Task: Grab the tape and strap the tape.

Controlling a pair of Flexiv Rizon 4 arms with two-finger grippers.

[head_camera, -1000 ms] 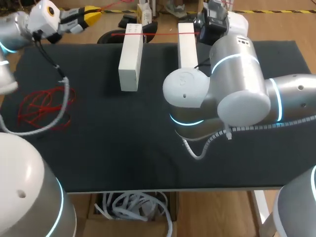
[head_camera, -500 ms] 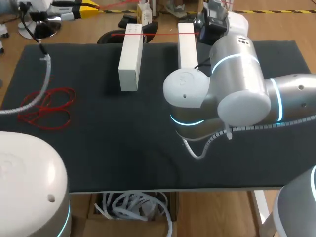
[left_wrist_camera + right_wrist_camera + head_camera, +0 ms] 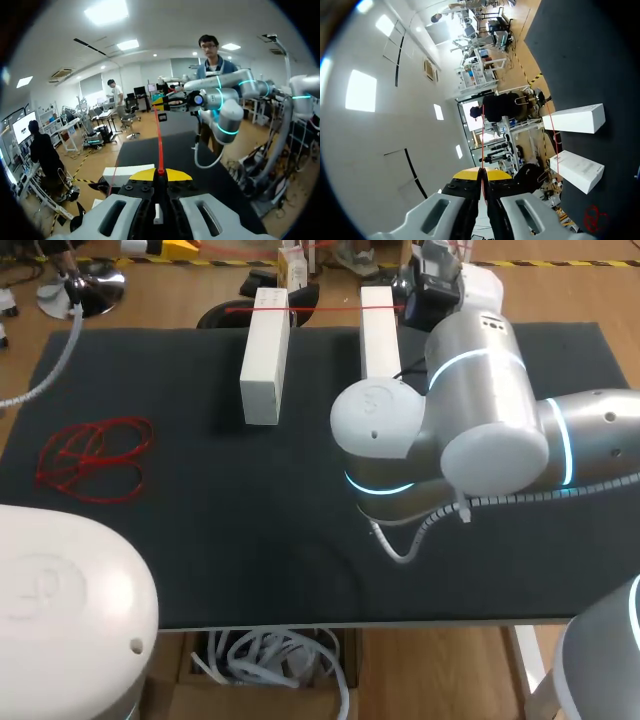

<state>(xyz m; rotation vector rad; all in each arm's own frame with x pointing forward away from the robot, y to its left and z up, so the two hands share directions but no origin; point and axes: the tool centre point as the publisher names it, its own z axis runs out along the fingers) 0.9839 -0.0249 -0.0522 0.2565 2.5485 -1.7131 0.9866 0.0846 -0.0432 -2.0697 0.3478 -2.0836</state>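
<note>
The red tape (image 3: 310,309) lies taut across the far ends of two white boxes (image 3: 264,355) (image 3: 379,330). A separate loose red coil (image 3: 92,458) rests on the black mat's left side. My left gripper (image 3: 160,247) is beyond the table's far left corner, and the left wrist view shows it (image 3: 160,173) shut on the tape (image 3: 159,140), which runs ahead toward my right arm (image 3: 220,97). My right gripper (image 3: 481,175) is shut on a thin red strand (image 3: 482,145). In the head view it shows at the top edge.
The right arm's bulky body covers the mat's (image 3: 250,530) centre right. In the right wrist view both boxes (image 3: 577,118) (image 3: 575,170) and the coil (image 3: 595,217) lie off to the gripper's side. A crate of white cables (image 3: 270,660) sits under the near table edge.
My left arm has swung away from the table's far left corner, nearly leaving the head view, with the tape still in its gripper. The right arm and the boxes have not moved.
</note>
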